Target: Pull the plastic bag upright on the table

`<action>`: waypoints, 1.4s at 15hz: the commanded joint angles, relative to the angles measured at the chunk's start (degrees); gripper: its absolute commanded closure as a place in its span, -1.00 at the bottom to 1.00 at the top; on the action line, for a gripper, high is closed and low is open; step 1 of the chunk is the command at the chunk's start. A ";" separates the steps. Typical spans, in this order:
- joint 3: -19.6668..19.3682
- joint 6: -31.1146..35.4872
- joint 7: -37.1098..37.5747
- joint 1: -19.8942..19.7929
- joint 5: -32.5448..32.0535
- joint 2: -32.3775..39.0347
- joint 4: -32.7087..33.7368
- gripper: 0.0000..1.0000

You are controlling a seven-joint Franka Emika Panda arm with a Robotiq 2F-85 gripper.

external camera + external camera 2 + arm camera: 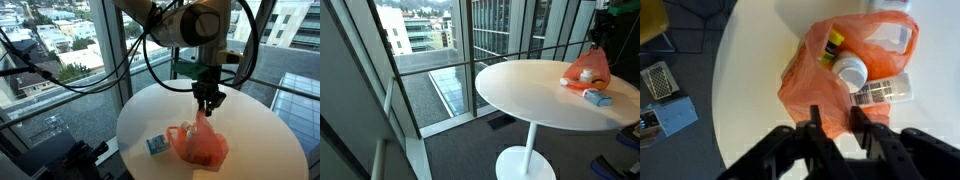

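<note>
While letting go of a fold at the top of the plastic bag [197, 142], hangs straight above it: the pincer [207, 106], opening around orange film, seen between the fingers [816, 128] in the wrist view. Directly beneath, resting on the table [260, 140], drawn up to a peak, with long axis close to vertical and belly sagging sideways. Probably needs only a short straight lift. Down beside the bag, a blue packet [157, 146]. Inside, a white-capped bottle [850, 70] and a printed label [878, 92]; nothing legible.
</note>
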 commanded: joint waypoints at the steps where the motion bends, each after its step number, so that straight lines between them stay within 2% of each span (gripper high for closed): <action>1: 1.68 -2.62 -4.04 -0.01 2.15 -1.63 -1.21 -0.37; 5: 3.42 -4.81 -6.24 0.72 3.40 -1.04 -1.08 -1.00; 12: 5.35 -7.96 -8.49 1.40 4.67 0.75 -1.07 -1.00; 21: 8.07 -4.51 -16.60 2.32 5.29 0.65 -5.46 -1.00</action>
